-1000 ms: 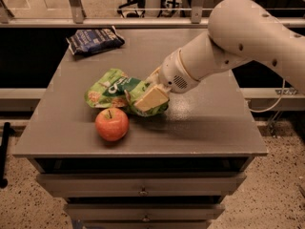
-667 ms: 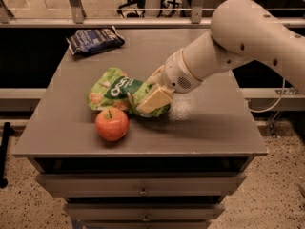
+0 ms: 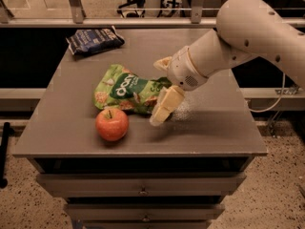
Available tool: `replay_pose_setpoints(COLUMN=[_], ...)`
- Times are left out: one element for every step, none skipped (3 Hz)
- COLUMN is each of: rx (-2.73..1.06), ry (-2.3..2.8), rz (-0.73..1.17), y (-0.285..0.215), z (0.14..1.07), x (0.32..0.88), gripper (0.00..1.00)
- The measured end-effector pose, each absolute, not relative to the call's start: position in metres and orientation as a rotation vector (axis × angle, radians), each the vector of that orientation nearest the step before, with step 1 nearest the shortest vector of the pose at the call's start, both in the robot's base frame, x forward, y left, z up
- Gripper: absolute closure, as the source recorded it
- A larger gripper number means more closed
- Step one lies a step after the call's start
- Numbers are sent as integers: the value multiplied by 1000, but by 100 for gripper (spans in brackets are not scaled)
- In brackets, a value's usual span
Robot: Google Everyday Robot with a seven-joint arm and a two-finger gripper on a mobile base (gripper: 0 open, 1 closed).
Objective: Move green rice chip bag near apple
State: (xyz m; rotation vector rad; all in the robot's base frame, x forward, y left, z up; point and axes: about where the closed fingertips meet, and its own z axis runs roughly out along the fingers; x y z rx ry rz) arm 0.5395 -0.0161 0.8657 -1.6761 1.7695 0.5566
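Green rice chip bag [image 3: 125,89] is lying flat mid-table [image 3: 224,128], just behind the apple [image 3: 112,124], pretty much touching it. The arm reaches in from the right, angled down and left. The gripper [image 3: 156,92] sits at the bag's right end, jaws spread wide on either side of it, not pinching.

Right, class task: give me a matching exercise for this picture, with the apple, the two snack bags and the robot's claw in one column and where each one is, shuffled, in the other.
Things:
1. apple
2. green bag
3. blue bag
4. claw

Places:
A. back left corner of the table
B. at the green bag's right end
C. front of the table, left of centre
D. middle of the table, just behind the apple

Pairs: 1-C, 2-D, 3-A, 4-B
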Motion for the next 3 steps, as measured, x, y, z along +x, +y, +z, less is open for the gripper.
replay_pose_setpoints(rx=[-1693, -1665, -1545], ry=[1760, 1778, 1825], rz=[497, 415, 297], y=[-51, -112, -196], z=[870, 880, 914], x=[552, 572, 597], gripper=[0, 0, 0])
